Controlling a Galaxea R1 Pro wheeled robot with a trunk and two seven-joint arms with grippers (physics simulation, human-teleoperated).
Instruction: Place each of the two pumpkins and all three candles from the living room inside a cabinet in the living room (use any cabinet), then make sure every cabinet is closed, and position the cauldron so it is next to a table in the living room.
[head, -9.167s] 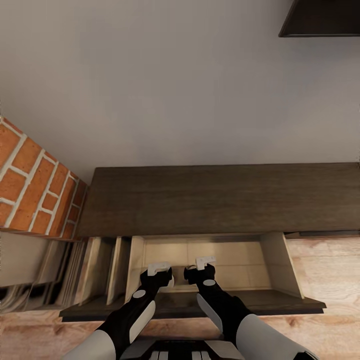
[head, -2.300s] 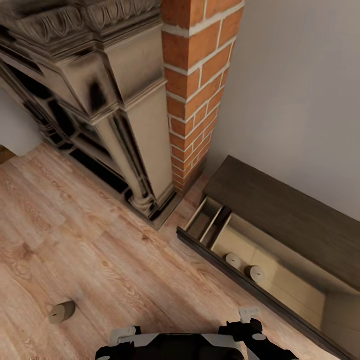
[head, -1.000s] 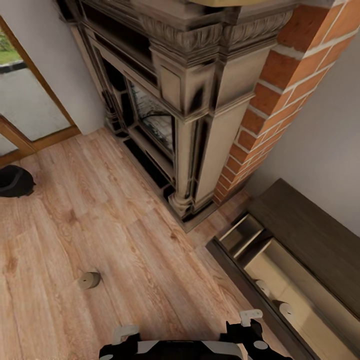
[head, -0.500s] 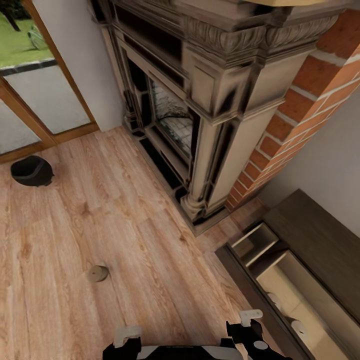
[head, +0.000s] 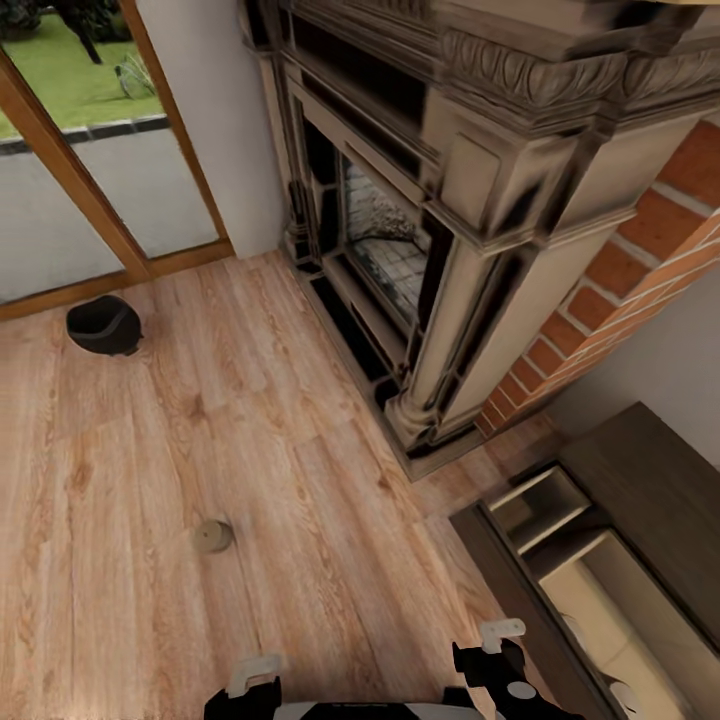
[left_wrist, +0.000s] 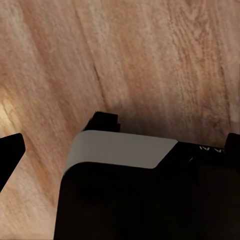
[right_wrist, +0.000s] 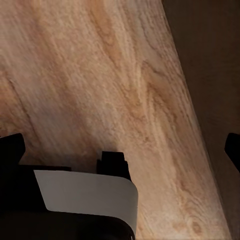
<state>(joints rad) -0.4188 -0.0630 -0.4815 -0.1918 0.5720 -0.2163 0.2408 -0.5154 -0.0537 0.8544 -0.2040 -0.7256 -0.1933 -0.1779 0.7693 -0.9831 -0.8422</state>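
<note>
A candle (head: 211, 537) lay on the floor (head: 300, 500), probably light, stiff, rollable; grip its sides. Both grippers' states: open, empty.

Black cauldron (head: 103, 325), tan candle (head: 211, 537) — dark-brown cabinet (head: 640, 480), red-brick wall (head: 640, 270).

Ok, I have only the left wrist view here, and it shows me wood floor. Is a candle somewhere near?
Observer: Yes, one candle lies on the floor, ahead of the left gripper.
Operator: And the cauldron?
Observer: The cauldron stands farther ahead, by the glass door.
Operator: Is the cabinet shut?
Observer: No, the cabinet at the right stands open.
</note>
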